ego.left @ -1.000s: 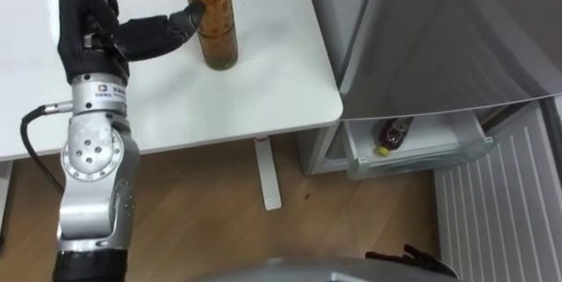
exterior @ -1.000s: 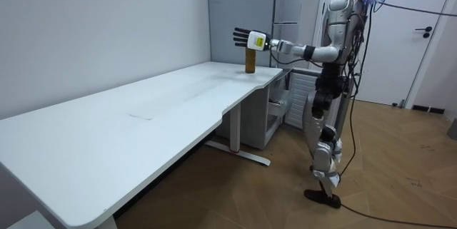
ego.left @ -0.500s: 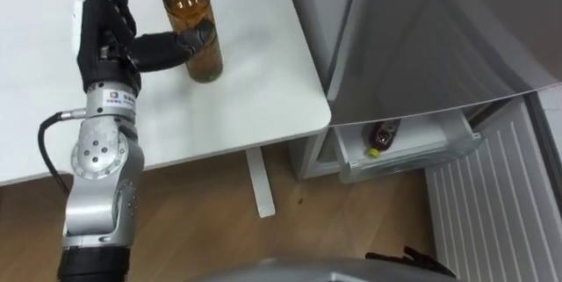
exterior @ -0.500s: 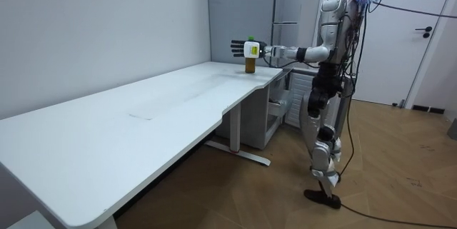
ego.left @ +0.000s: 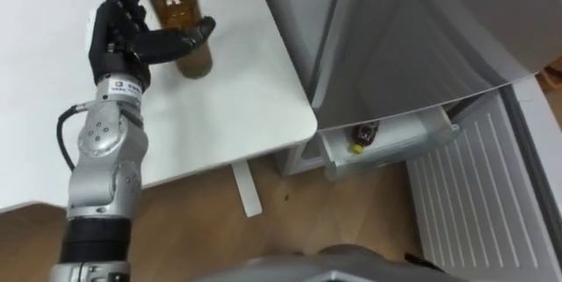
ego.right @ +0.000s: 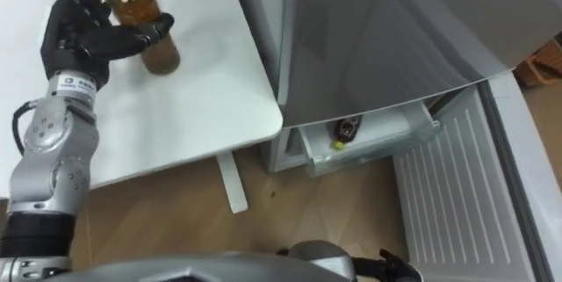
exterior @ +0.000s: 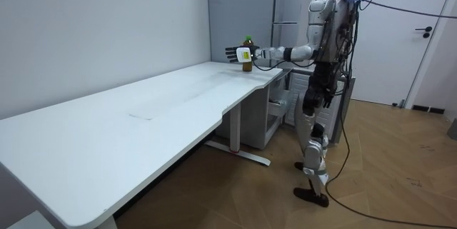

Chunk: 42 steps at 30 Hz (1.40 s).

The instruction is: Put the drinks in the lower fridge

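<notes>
Left hand flanks tea bottle — eye views show 1 drink in drawer.

Surface: a long white desk with a curved front edge, which runs from the near corner of the room view to the far wall.
Legs: white metal posts under the surface, with a flat white foot on the floor.
Walls: a plain pale wall along the surface; a grey panel behind its far end.
Floor: brown wood, laid in a herringbone pattern.
Door: white and closed, at the room view's right, with a dark handle.
Light: even and soft, with a weak shine on the surface.
</notes>
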Tool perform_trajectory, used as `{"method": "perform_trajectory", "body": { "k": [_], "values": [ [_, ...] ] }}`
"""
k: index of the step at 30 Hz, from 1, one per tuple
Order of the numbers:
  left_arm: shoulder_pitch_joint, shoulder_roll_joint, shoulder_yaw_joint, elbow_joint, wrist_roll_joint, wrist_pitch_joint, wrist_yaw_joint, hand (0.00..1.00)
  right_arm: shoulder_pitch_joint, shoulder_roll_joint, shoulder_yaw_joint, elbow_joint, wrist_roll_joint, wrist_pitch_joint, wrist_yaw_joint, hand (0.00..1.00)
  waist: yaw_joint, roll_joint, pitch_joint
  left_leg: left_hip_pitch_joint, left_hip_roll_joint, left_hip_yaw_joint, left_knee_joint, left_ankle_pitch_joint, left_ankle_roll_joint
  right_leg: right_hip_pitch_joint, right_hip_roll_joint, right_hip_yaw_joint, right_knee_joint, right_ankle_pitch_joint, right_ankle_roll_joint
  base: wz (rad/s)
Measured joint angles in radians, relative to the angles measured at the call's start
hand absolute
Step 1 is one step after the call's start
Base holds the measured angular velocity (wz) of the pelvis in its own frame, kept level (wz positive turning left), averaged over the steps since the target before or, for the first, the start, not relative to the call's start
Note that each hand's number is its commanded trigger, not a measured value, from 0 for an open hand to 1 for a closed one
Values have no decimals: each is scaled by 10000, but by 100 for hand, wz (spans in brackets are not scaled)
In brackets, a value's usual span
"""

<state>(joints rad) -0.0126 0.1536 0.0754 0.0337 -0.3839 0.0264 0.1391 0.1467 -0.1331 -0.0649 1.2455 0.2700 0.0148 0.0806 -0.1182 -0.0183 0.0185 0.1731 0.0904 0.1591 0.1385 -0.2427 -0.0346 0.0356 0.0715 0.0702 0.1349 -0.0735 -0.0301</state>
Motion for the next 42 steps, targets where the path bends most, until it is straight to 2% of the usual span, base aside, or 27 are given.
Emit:
{"method": "perform_trajectory", "body": {
  "k": [1,2,4,9,11,12,15,20,24,28,37,42],
  "values": [
    [-34,0,20,79,-174,-1,94,0,-19,1,-6,-11,-9,50,-45,0,44,-35,-44,94,-38,14,-18,-3,6,62,-12,-11,8,7,10,-24],
    [-120,15,30,296,-204,1,165,0,-7,-3,-16,-7,-24,86,-64,0,49,27,-32,153,-78,18,-30,-3,12,154,-45,-35,-3,9,15,-14],
    [-225,14,5,588,-279,49,300,0,14,-8,-16,-9,-15,94,-138,0,-53,98,-141,182,-128,56,-27,3,23,182,-91,-58,11,-6,39,0],
    [-306,116,26,866,-959,130,500,0,29,-51,-215,-20,-18,92,-170,0,-200,268,-96,284,-154,174,-20,-5,126,216,-99,-52,82,-61,111,-7],
    [-305,114,20,948,-1195,129,495,0,84,-101,-378,-17,-25,97,-213,0,-214,397,-27,279,-152,175,-37,-6,125,160,-84,-51,210,-135,105,0],
    [-305,114,20,991,-1263,129,493,0,120,-121,-380,-17,-31,99,-248,0,-218,393,-15,279,-151,175,-36,-2,120,157,-79,-50,218,-146,107,0],
    [-315,114,23,1083,-1299,128,481,0,279,-148,-377,-16,-55,147,-438,0,-215,457,-50,309,-136,149,-28,12,96,115,-33,9,412,-241,70,3],
    [-347,118,17,1084,-1251,130,460,0,433,-166,-355,63,-720,394,-517,0,-234,373,-70,287,-148,87,50,18,87,-27,-33,18,713,-431,51,2],
    [-486,126,20,1150,-1239,129,482,0,530,-126,-251,88,-1224,531,-556,0,-243,208,-31,302,-155,200,125,18,88,-27,-59,29,772,-470,43,-4],
    [-522,123,12,1311,-1237,139,541,0,504,-123,-144,73,-1938,722,-561,0,-398,34,-92,296,-156,293,131,17,87,-14,-62,81,711,-479,54,-3],
    [-963,124,5,1907,-1250,175,711,0,495,-65,-144,83,-2861,1009,-530,0,-480,165,-31,323,-162,333,132,17,87,-25,-74,72,717,-486,52,0],
    [-1110,124,9,1960,-1244,180,711,0,471,-65,-145,68,-3153,1110,-418,0,-483,160,-32,330,-162,347,132,17,87,-24,-75,75,726,-487,52,0]
  ]
}}
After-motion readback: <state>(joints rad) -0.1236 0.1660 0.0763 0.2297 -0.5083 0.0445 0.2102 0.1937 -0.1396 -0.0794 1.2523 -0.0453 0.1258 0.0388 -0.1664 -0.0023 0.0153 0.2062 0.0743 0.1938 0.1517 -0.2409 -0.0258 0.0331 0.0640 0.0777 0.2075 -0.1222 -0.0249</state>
